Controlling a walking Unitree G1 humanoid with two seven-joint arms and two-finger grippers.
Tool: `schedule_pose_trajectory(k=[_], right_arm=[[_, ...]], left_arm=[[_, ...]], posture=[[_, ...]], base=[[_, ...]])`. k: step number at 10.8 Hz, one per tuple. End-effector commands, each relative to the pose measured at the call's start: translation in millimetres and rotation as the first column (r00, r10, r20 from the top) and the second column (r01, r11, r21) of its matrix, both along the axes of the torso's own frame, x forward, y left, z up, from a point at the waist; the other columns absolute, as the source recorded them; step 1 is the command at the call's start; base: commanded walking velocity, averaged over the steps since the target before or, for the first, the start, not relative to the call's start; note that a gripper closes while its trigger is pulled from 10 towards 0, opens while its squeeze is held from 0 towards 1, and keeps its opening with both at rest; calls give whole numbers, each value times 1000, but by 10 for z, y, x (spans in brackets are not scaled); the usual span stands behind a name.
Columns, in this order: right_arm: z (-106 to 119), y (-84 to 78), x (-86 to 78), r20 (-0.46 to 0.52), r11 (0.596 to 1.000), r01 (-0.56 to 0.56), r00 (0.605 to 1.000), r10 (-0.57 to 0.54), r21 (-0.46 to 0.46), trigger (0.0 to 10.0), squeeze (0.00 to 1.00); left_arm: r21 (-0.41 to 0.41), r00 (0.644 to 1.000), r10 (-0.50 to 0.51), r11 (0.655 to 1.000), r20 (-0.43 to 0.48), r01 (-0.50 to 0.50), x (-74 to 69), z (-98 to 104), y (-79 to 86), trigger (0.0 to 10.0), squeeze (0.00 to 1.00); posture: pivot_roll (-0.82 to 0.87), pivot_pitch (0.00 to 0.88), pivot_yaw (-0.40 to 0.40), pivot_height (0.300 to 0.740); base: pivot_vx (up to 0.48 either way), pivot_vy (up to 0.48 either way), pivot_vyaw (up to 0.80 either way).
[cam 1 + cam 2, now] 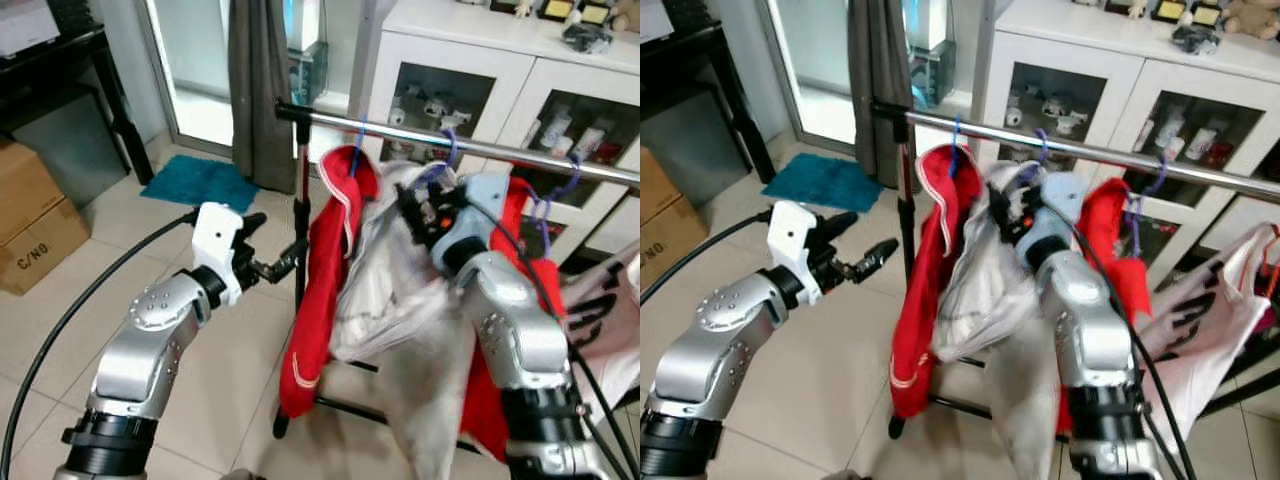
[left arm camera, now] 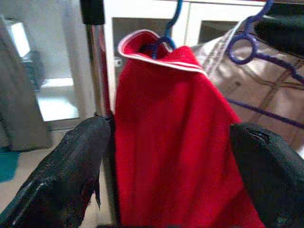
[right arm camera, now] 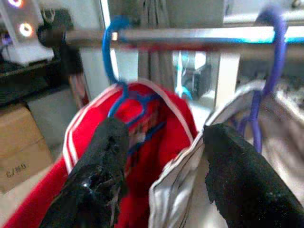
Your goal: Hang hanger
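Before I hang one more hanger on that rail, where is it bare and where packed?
The rail is bare at its end, between the black cap and the blue hook. Further along it is crowded: the red garment, the white garment on its purple hanger, and the right hand pressed among them.

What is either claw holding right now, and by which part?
Nothing. The left claw is open, short of the red jacket. The right claw is open beside the purple hanger, which already hangs on the rail.
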State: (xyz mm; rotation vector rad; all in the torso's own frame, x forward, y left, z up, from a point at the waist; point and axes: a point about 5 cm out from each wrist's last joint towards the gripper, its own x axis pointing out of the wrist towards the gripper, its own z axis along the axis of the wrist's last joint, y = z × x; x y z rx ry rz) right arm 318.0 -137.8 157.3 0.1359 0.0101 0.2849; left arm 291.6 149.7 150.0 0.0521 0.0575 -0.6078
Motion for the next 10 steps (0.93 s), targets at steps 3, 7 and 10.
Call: schedule_pose_trajectory(k=[3,7,10], right_arm=[[55,92,84,88,1000,12,996,-14,16,10000,0],[259,136,-372,217,978,-200,959,182,63,10000,1000],[120,56,-637,136,997,-31,990,21,66,10000,1000]], left_arm=[[27,1000,-14,1000,12,14,26,-10,-29,10000,0],[-5,984,180,984,-4,-180,31,4,178,10000,0],[-38,990,134,990,32,-133,-147,57,80,10000,0]], posture=[[-108,0,8,740],[-92,0,-4,740],[-130,0,10,740]], base=[[0,0,0],[0,0,0],[0,-89,0]])
